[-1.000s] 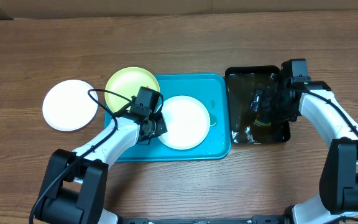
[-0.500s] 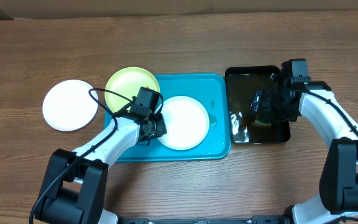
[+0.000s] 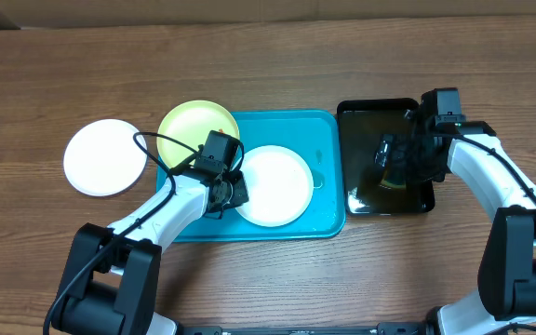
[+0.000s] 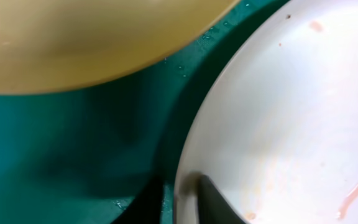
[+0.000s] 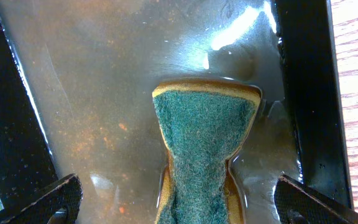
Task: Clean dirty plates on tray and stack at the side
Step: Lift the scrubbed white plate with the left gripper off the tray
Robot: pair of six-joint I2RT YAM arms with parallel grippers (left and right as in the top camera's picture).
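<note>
**A:** Starting at the left, what's hard to see?

**B:** The left white plate [image 3: 105,157] shows only in the overhead view, too small to make out its surface. It lies on the bare table [image 3: 45,74], close to the tray [image 3: 319,140]. The yellow-green plate [image 3: 192,130] overhangs the tray's left rim, and the left arm hides its lower edge.

**A:** And the left gripper [image 4: 178,202]?

**B:** It is set narrow. One finger is outside the rim of the second white plate [image 3: 273,183] and one is inside, pinching its left edge. That plate lies flat in the turquoise tray. The wrist view crops it, but pale reddish smears show on its face.

**A:** Further right?

**B:** The glossy black tray [image 3: 361,116] is just beside the turquoise one and holds murky liquid. The right gripper [image 3: 394,160] hangs over it above a sponge [image 5: 201,137], which has a green scouring face and a yellow body.

**A:** Is it gripped?

**B:** No. The sponge narrows to a waist above the frame's bottom edge. Dark gripper parts show only in the two lower corners.
</note>
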